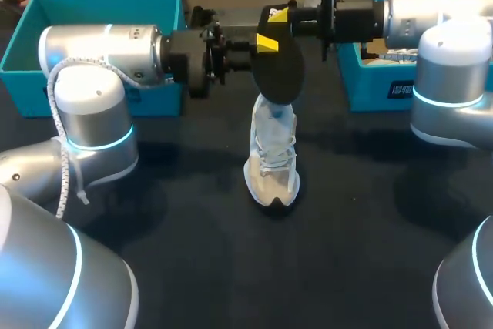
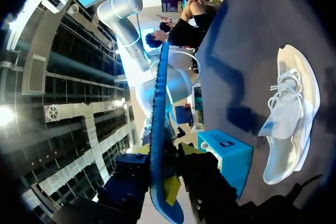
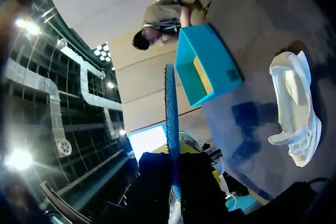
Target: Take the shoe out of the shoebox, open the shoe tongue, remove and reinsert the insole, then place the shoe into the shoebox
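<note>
A white laced shoe stands upright on the dark table, toe toward the front; it also shows in the wrist views. Above its heel hangs the dark insole, seen edge-on from each wrist. My right gripper comes in from the right and is shut on the insole's upper end. My left gripper meets it from the left. Its fingers stand narrowly apart on either side of the insole, and I see no firm contact from both sides.
An open teal shoebox sits at the back left, also visible in the right wrist view. A second teal box stands at the back right. Both arm bases crowd the table's front corners.
</note>
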`<control>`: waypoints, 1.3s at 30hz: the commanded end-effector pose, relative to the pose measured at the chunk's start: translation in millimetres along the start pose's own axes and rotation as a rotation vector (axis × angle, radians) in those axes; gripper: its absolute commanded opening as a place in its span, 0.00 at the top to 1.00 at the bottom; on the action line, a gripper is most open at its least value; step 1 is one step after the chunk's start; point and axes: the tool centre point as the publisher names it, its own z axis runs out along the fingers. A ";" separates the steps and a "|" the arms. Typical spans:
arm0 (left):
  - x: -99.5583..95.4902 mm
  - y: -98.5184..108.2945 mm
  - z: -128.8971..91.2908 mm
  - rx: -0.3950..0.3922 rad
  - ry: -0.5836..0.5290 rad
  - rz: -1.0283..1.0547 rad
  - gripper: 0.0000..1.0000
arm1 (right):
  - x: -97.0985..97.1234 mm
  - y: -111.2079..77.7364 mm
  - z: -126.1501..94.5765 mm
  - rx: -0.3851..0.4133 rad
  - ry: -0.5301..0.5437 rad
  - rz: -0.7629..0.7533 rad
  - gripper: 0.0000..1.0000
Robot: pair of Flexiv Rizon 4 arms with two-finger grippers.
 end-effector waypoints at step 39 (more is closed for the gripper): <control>-12.2 -31.5 -71.8 0.005 0.024 -0.068 1.00 | -56.5 -17.4 -96.4 0.073 -0.016 -0.521 0.00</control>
